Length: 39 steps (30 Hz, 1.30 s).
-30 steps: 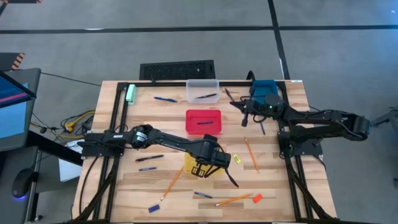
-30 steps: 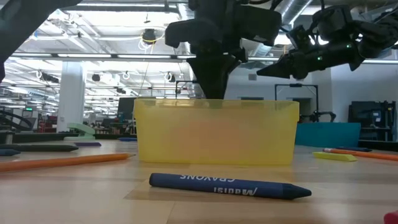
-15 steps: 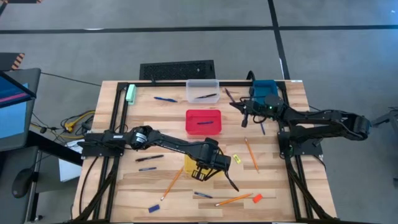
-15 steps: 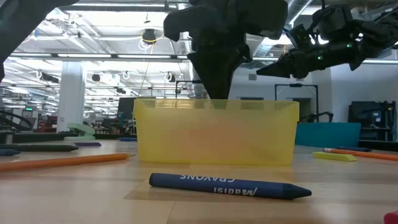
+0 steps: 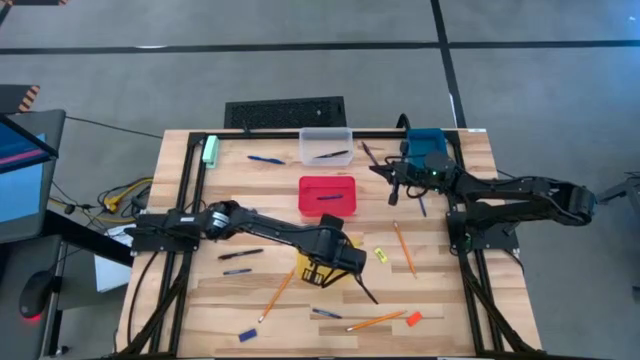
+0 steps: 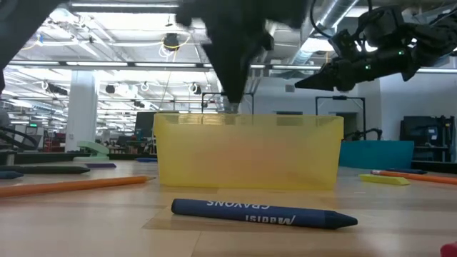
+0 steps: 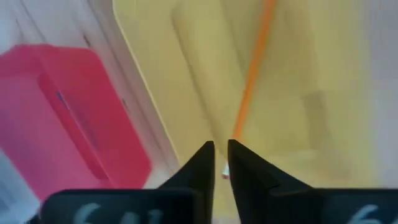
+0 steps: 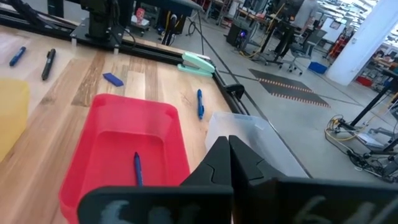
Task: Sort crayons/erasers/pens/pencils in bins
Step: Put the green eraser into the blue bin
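Note:
My left gripper point(image 5: 325, 262) point(image 6: 232, 107) point(image 7: 221, 158) hangs over the yellow bin point(image 5: 310, 270) point(image 6: 246, 151), fingers pointing down, nearly shut on nothing. My right gripper point(image 5: 394, 192) point(image 8: 229, 149) waits shut in the air between the red bin point(image 5: 327, 196) and the blue bin point(image 5: 425, 142). The red bin holds a blue pen point(image 8: 137, 168). The clear bin point(image 5: 326, 146) holds a dark pen. Loose pencils point(image 5: 275, 293) point(image 5: 378, 321) point(image 5: 404, 248), pens point(image 5: 241, 254), a crayon point(image 6: 264, 213) and three erasers point(image 5: 380, 255) point(image 5: 413, 318) lie flat on the table. An orange pencil lies in the yellow bin below my left gripper. The pencil runs away from the fingers, over the yellow bin's floor point(image 7: 298, 74).
A pale green block point(image 5: 211, 150) and a blue pen point(image 5: 266, 159) lie near the far left corner. A blue eraser point(image 5: 246, 334) sits by the near edge. A keyboard point(image 5: 285, 112) lies beyond the far edge. Black frame rails point(image 5: 190, 200) run along both sides.
My left gripper has moved a little toward the table's left, staying above the yellow bin. The bin and the loose items have kept their places.

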Motion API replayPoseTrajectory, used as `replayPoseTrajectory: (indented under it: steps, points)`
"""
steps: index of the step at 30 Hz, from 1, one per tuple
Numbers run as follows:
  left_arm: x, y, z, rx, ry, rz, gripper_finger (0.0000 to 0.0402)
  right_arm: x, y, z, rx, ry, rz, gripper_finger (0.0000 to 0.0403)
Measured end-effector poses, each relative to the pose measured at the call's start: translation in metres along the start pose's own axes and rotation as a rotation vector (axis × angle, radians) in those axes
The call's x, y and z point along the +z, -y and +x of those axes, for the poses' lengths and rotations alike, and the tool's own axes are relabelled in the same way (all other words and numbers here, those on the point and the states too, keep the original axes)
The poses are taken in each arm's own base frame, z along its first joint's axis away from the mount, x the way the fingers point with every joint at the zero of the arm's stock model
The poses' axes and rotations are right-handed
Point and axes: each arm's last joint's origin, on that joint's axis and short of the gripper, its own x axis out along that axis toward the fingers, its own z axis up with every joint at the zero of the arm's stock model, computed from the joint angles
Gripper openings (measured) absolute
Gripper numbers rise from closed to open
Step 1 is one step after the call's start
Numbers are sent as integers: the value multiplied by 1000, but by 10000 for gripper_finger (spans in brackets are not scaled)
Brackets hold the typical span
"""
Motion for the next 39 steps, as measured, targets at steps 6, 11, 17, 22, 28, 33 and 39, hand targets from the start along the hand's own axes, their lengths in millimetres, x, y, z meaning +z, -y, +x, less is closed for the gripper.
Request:
replayPoseTrajectory:
  steps: [6, 11, 17, 22, 28, 33, 39]
  points:
    - [-17, -4, -33, -7, 146, -69, 4, -2, -1, 0, 8, -20, 6, 1]
    - [-38, -5, -43, -12, 345, -110, 1, -2, -5, 0, 30, -28, 20, 1]
    - [-76, -5, -24, -25, 602, -176, 0, 1, -15, 2, 34, -33, 28, 1]
    - [-113, -5, -2, 0, 802, -242, 0, 4, -23, 2, 36, -40, 55, 1]
    - [-158, -6, 29, 46, 1003, -312, 0, 3, -33, 3, 72, -132, 146, 1]
    - [-194, -10, 45, 127, 1209, -368, 0, 7, -46, 3, 58, -291, 252, 1]
    - [-237, -20, 67, 234, 1382, -460, 0, 19, -75, -6, 111, -516, 386, 5]
